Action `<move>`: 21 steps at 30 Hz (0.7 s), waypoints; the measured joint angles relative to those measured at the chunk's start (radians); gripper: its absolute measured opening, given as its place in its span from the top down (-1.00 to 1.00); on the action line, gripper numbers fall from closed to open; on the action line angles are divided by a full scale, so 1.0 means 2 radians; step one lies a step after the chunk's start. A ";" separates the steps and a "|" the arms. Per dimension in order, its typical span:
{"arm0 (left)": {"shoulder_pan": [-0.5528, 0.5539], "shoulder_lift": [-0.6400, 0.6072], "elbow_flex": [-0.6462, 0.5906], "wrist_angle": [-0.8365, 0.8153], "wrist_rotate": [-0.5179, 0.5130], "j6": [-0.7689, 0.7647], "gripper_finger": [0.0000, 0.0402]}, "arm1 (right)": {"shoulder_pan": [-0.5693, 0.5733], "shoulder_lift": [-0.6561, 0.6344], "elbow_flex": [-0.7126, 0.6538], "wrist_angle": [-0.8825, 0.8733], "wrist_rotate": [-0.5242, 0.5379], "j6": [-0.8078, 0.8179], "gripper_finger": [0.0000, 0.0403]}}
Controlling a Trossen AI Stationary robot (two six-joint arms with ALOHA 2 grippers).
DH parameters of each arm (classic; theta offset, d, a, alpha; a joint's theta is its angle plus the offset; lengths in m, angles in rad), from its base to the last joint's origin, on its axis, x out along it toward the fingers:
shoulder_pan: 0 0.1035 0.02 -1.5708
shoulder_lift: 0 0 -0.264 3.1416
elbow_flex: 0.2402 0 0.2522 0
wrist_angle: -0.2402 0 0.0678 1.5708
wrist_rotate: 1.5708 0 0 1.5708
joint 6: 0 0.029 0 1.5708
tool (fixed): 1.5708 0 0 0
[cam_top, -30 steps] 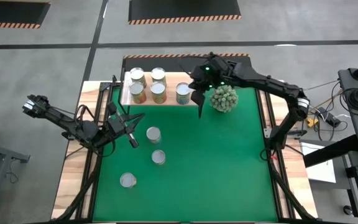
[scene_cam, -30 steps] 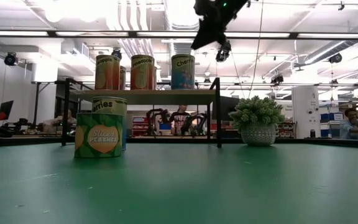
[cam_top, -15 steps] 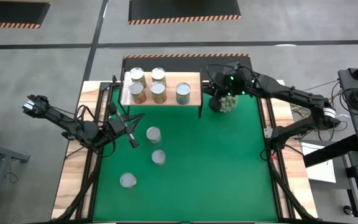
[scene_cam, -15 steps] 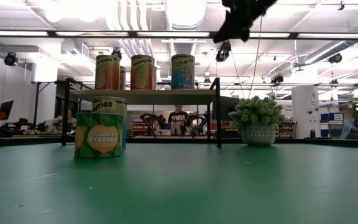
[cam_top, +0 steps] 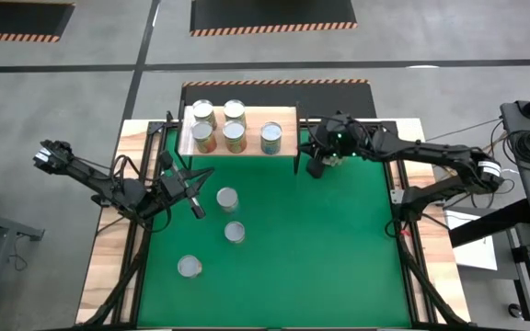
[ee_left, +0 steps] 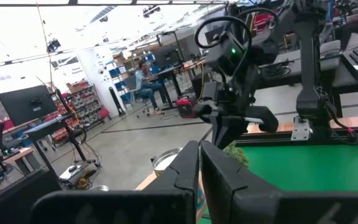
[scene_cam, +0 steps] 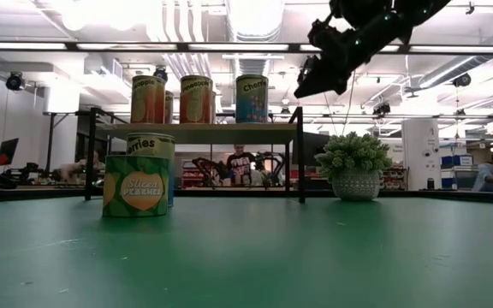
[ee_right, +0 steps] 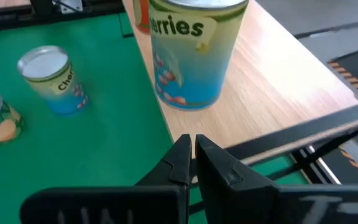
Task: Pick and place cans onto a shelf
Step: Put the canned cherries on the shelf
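Five cans (cam_top: 234, 138) stand on the shelf (cam_top: 283, 138); three on the mat (cam_top: 339, 239).

Both arms are dark, thin and made of several joints, with black cables along them. The right arm has a small green light near its wrist and a white band near the elbow. Each gripper has two flat, black, pointed fingers.

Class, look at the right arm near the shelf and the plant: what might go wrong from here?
1. The right tool, shut and empty, hangs close above the plant beside the shelf; swinging low, it might knock the plant over.
2. The cherries can stands near the shelf's end; a careless pass may push it off.
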 joint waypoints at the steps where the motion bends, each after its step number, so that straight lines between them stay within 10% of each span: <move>1: 0.000 0.000 0.000 0.000 0.000 0.000 1.00 | 0.000 0.000 -0.005 0.009 -0.001 0.000 0.94; 21: 0.000 0.000 0.000 -0.001 0.000 0.000 1.00 | 0.013 0.000 -0.044 0.104 -0.033 -0.017 0.94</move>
